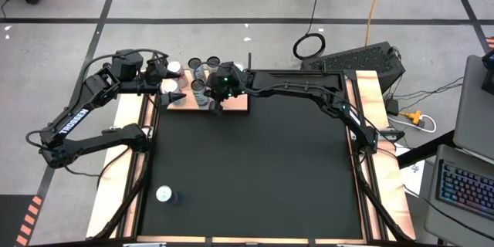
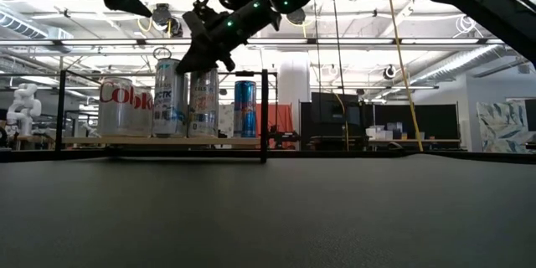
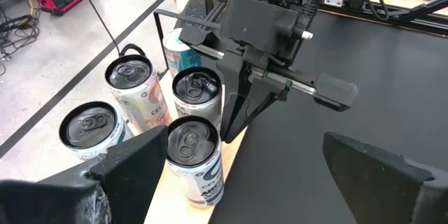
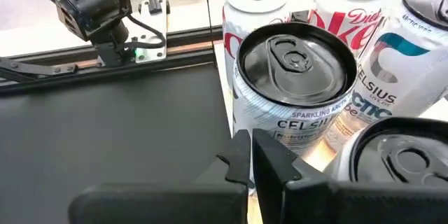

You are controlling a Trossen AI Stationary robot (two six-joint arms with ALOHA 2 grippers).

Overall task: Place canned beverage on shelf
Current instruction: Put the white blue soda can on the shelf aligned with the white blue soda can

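Observation:
The light-wood shelf (image 1: 235,105) stands at the mat's far edge, with black rods at its corners (image 2: 264,117). Several cans stand upright on it: a Diet Coke can (image 2: 126,105), two Celsius cans (image 2: 170,99) (image 2: 203,102), and others. My right gripper (image 4: 250,147) is shut and empty, its tips low beside the near Celsius can (image 4: 294,77), over the shelf's near edge (image 1: 216,108). My left gripper (image 3: 245,143) is open above the shelf's left end (image 1: 176,93), with one can (image 3: 194,157) beside its finger. A lone can (image 1: 164,194) stands on the mat near the front left. My right gripper's shut fingertips (image 3: 226,134) stand close against the side of the near Celsius can (image 3: 198,94), pointing down at a slant. I cannot tell whether they touch it. The can stands upright on the shelf.
The black mat (image 1: 255,177) is edged by narrow wooden strips (image 1: 370,123). A black box and cables lie beyond the far right corner. A laptop (image 1: 463,185) sits off the right side.

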